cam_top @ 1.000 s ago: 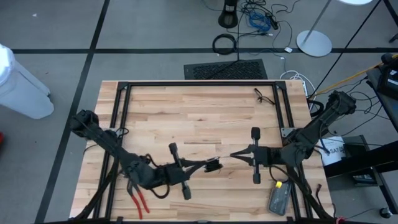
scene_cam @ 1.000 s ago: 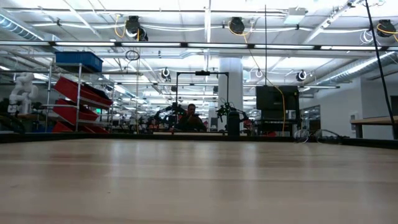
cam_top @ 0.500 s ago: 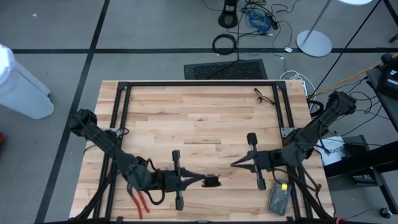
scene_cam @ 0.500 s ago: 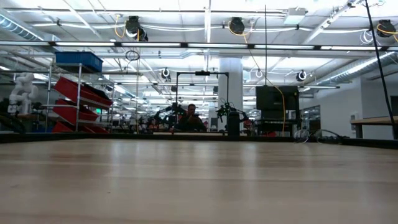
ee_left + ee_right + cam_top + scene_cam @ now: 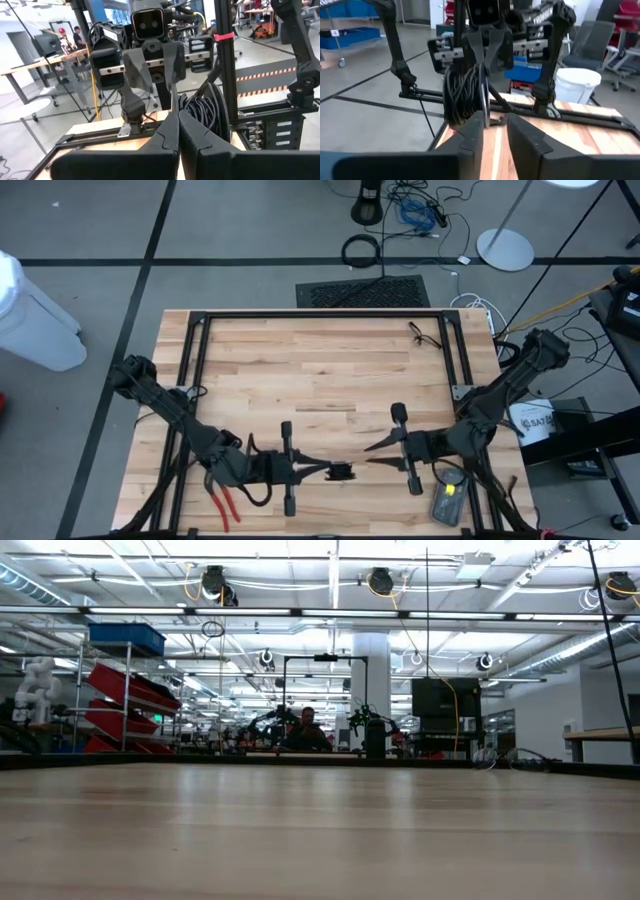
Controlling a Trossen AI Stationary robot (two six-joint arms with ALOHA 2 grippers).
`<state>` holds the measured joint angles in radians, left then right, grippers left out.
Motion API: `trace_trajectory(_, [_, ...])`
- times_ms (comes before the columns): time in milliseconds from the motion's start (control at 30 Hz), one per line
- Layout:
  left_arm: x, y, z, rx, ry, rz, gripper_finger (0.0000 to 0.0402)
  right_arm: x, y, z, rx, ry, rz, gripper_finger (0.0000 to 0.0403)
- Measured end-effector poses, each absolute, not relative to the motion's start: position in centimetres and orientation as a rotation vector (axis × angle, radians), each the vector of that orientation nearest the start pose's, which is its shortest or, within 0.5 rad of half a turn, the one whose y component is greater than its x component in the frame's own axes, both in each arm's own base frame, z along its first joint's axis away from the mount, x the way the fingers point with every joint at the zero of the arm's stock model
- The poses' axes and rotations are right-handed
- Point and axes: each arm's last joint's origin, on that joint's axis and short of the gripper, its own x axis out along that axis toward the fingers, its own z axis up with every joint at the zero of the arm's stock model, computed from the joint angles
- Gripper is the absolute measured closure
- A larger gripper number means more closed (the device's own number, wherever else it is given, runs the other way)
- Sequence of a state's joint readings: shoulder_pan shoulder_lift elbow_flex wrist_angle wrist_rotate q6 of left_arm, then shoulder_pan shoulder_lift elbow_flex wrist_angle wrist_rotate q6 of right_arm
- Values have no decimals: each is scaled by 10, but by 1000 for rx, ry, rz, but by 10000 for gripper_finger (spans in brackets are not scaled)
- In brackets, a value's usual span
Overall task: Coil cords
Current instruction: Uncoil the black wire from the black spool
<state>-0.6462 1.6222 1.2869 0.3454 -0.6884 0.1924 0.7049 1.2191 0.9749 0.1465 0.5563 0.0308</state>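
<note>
The high view looks straight down on the whole wooden table (image 5: 320, 370), floor filling the frame's upper third. The low view sits at tabletop level, facing across the boards into the room. Each wrist view looks close along its own fingers at the opposite arm, sharing the table's near middle.

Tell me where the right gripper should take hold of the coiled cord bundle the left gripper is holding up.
Probably the free loops of the coiled cord, hanging beside the left gripper, which is shut on its top. The right gripper faces it with fingers parted, so a level approach from the right, jaws straddling the loops' thickness below the puck, looks best.
</note>
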Motion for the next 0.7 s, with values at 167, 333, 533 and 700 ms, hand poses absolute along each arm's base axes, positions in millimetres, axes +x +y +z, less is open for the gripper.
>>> trace_trajectory(167, [311, -210, 344, 127, -5, 47, 401, 220, 166, 339, -11, 90, 144, 293])
trace_trajectory(333, [313, -207, 340, 108, 34, 54, 401, 220, 166, 338, -1, 102, 145, 285])
trace_trajectory(533, [319, -196, 331, 36, 102, 90, 401, 223, 161, 335, -8, 131, 124, 285])
trace_trajectory(700, [324, -191, 325, 31, 136, 107, 402, 226, 154, 328, -4, 195, 95, 285])
